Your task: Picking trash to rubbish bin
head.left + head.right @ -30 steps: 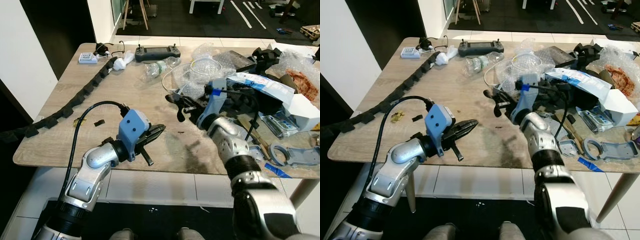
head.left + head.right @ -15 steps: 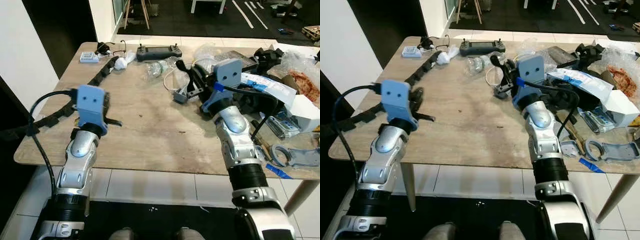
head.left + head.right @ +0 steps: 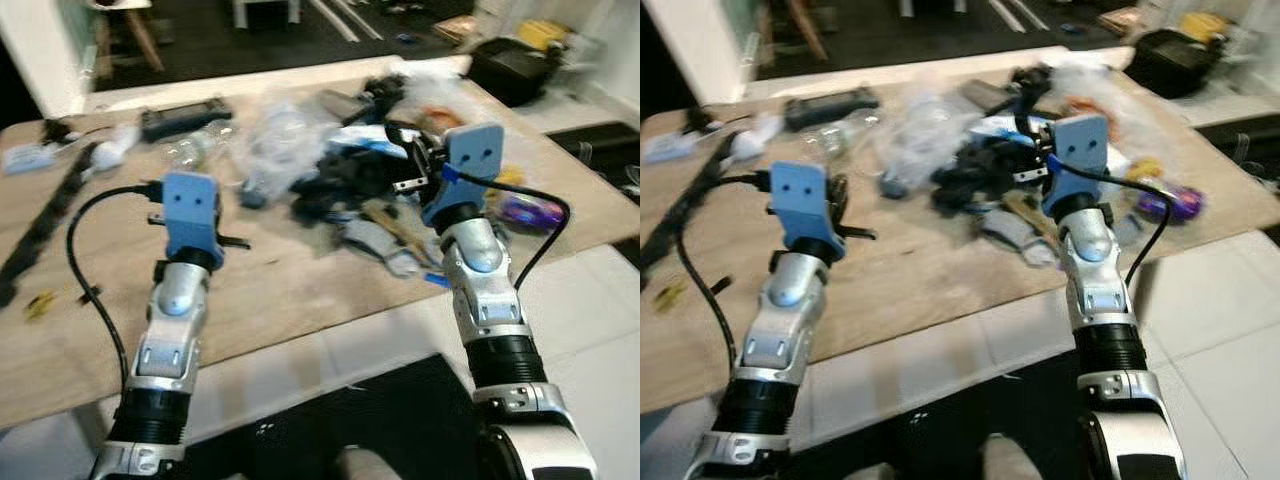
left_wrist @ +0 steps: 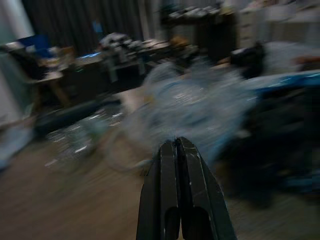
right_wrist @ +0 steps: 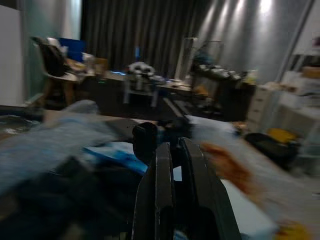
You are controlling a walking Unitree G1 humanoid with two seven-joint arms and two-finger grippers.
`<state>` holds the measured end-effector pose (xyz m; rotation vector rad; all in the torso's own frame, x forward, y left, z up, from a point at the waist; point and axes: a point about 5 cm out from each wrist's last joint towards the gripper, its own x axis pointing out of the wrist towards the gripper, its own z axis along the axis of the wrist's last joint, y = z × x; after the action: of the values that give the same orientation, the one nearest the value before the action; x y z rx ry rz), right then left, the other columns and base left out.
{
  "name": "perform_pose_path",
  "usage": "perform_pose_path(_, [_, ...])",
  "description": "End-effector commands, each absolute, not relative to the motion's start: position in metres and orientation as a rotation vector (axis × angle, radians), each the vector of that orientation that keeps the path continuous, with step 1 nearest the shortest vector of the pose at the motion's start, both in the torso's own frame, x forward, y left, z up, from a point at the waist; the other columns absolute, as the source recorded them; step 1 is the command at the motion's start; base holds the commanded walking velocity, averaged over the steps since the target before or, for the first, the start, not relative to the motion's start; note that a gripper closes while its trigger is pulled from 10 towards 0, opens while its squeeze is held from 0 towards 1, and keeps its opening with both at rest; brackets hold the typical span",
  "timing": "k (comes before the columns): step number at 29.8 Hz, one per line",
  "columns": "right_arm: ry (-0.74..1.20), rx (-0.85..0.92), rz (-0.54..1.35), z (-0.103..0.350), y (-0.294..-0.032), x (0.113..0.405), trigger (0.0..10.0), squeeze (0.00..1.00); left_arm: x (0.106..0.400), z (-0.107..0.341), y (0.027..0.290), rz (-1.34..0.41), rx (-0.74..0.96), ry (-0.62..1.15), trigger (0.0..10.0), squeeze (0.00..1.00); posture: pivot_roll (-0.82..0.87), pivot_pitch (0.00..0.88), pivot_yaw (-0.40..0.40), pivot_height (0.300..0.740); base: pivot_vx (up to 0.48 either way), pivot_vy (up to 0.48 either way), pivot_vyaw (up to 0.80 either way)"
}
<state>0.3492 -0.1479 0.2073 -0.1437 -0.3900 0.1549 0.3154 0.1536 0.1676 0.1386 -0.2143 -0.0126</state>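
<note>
Both grippers (image 4: 176, 150) (image 5: 175, 150) raised, fingers together

Workshop or lab-type room, not a tidy home. Wooden table (image 3: 290, 290) on white tile floor (image 3: 590, 300), cluttered with crumpled clear plastic wrap (image 3: 285, 135), black foam pieces (image 3: 340, 180), a black handheld controller (image 3: 185, 112) at the far edge. Right wrist view: dark curtains (image 5: 145, 30), loaded desks (image 5: 145, 85) and shelving far back.

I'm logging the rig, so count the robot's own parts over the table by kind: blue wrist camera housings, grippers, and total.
Blue wrist camera housings: 2, left, right
Grippers: 2, left gripper, right gripper
Total: 4
</note>
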Motion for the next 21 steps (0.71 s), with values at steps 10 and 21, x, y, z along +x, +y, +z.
perform_pose_path(10, [-0.364, -0.16, 0.148, 0.202, -0.146, 0.349, 10.0, 0.0, 0.317, 0.167, 0.155, -0.013, 0.156, -0.208, 10.0, 0.0, 0.04, 0.015, -0.032, 0.74, 0.0, 0.0, -0.8])
perform_pose_path(21, [-0.335, -0.146, 0.162, 0.195, -0.143, 0.35, 10.0, 0.0, 0.319, 0.168, 0.153, -0.052, 0.172, -0.212, 10.0, 0.0, 0.04, 0.001, -0.037, 0.74, 0.0, 0.0, -0.8])
